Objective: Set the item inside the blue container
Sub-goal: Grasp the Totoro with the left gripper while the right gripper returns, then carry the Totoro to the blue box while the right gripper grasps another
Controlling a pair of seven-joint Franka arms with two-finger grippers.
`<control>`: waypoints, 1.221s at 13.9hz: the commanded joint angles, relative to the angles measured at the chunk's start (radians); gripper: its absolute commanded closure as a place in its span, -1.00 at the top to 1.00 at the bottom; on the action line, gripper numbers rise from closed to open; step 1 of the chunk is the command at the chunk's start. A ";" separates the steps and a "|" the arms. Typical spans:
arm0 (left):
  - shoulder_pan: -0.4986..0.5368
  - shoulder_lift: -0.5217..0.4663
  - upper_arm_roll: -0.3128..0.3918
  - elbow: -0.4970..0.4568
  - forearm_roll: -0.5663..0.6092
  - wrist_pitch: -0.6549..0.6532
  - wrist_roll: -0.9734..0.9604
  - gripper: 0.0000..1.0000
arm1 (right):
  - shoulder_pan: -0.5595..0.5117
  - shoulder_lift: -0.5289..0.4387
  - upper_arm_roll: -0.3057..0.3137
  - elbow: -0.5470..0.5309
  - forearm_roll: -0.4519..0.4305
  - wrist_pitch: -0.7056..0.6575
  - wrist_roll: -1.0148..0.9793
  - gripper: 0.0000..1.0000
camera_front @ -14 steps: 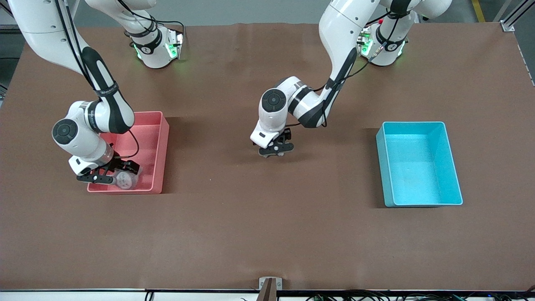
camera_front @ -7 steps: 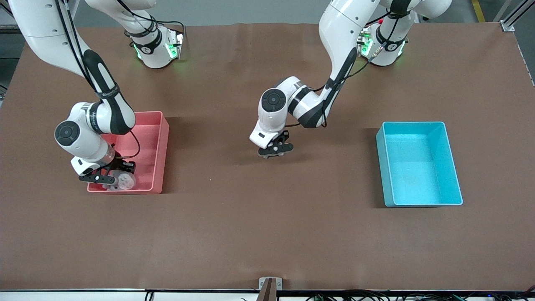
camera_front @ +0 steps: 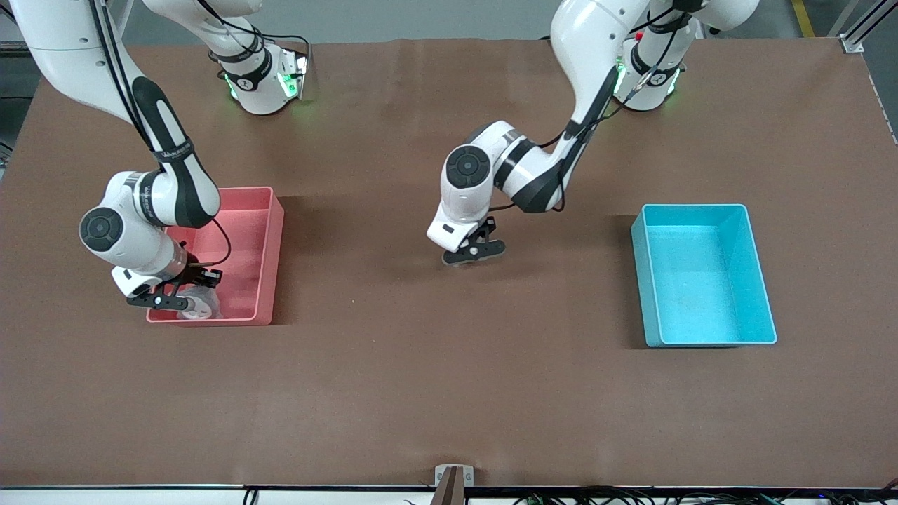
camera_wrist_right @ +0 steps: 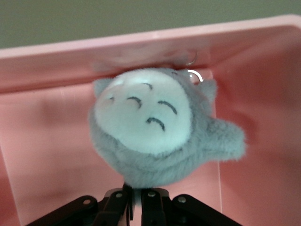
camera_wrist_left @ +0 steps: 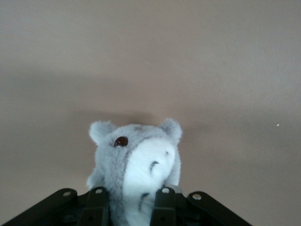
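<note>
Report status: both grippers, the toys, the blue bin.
Left gripper shut on grey plush toy, over mid-table. Right gripper shut on second plush toy, in pink bin. Blue bin holds nothing; no obstacle seen.

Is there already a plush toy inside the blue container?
No, in the front view the blue container shows only its bare bottom; one grey plush toy is in the pink bin, the other in the left tool.

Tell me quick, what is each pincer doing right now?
Left pincer: shut on a grey plush toy, over the middle of the table.
Right pincer: shut on another grey plush toy, in the pink bin.
</note>
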State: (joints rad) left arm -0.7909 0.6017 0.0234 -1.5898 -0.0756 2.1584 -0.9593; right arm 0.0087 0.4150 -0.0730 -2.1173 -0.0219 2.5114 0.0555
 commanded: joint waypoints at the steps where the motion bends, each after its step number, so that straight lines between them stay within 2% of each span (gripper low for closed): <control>1: 0.086 -0.179 -0.005 -0.093 0.007 -0.135 0.054 -0.97 | -0.019 -0.028 0.019 -0.009 -0.001 -0.025 -0.002 -1.00; 5: 0.229 -0.440 -0.005 -0.350 0.005 -0.141 0.258 -0.97 | -0.015 -0.068 0.021 0.103 -0.001 -0.257 0.003 -1.00; 9: 0.441 -0.591 -0.003 -0.542 0.010 -0.141 0.512 -0.94 | -0.009 -0.091 0.021 0.232 0.075 -0.495 0.004 -1.00; 13: 0.666 -0.586 -0.003 -0.578 0.023 -0.144 0.767 -0.93 | 0.023 -0.125 0.028 0.280 0.079 -0.603 0.082 -1.00; 17: 0.772 -0.499 -0.005 -0.575 0.126 -0.071 0.843 -0.92 | 0.161 -0.142 0.030 0.365 0.112 -0.712 0.339 -1.00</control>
State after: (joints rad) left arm -0.0389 0.0556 0.0324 -2.1641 0.0137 2.0317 -0.1319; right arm 0.1046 0.2973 -0.0422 -1.7872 0.0643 1.8496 0.2735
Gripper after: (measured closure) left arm 0.780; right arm 0.912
